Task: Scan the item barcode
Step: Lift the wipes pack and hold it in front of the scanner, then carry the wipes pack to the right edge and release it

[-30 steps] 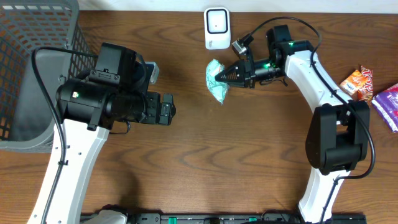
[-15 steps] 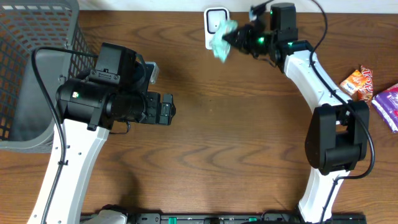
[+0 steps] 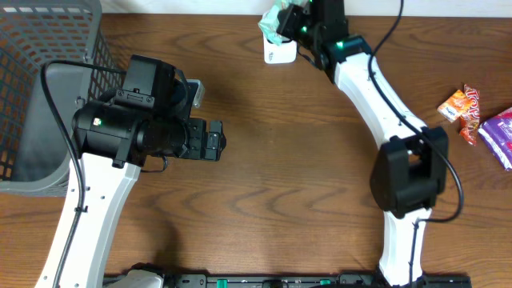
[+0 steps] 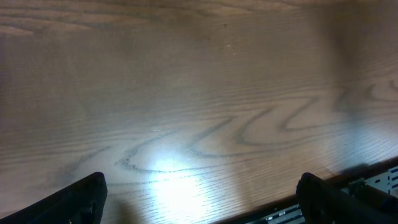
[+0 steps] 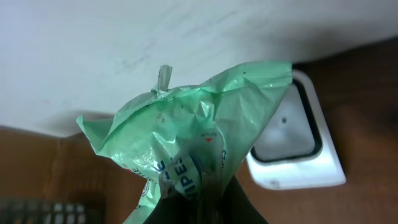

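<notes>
- The right gripper (image 3: 293, 24) is pinched shut on the green packet (image 3: 274, 19), at the far edge of the table (image 3: 304, 160).
- The packet hangs right over the white scanner (image 3: 279, 53) (its window faces up).
- The left gripper (image 3: 214, 142) is wide open and holds nothing, near the gray basket (image 3: 32, 88).

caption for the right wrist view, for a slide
Right tool grips a green packet close to the white scanner, pale wall behind.
</notes>
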Robot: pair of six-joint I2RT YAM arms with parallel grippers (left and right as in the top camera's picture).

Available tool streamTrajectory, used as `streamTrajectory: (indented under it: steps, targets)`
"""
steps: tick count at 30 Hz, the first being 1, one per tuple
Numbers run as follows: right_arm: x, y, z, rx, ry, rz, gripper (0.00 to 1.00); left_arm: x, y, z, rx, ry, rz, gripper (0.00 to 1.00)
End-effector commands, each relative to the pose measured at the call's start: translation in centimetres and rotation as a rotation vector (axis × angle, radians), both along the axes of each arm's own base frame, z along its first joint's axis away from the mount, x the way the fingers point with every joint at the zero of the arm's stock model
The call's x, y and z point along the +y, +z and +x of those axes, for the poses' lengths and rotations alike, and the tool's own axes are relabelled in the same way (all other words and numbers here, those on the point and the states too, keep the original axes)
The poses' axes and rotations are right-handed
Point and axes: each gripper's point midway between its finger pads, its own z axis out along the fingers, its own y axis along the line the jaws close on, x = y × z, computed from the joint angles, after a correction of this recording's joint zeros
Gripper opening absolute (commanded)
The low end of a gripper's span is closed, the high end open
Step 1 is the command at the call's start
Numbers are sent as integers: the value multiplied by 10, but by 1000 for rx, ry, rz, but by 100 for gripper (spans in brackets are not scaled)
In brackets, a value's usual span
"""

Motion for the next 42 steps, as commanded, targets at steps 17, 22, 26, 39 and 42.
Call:
streamTrajectory:
  steps: [17,22,26,39,42]
  targets:
    - [-106,-15,25,123,-211,-203,1,0,-3,-1,7,-13,9,98]
    - [-218,3,2,228,-429,-365,1,0,-3,-1,7,-12,10,98]
    - [-303,-9,-35,380,-532,-539,1,0,-3,-1,7,-12,10,98]
    - [-460,-35,-147,769,-788,-640,46,0,-3,-1,7,-12,10,98]
    - [-469,-38,-162,819,-794,-629,97,0,-3,-1,7,-12,10,98]
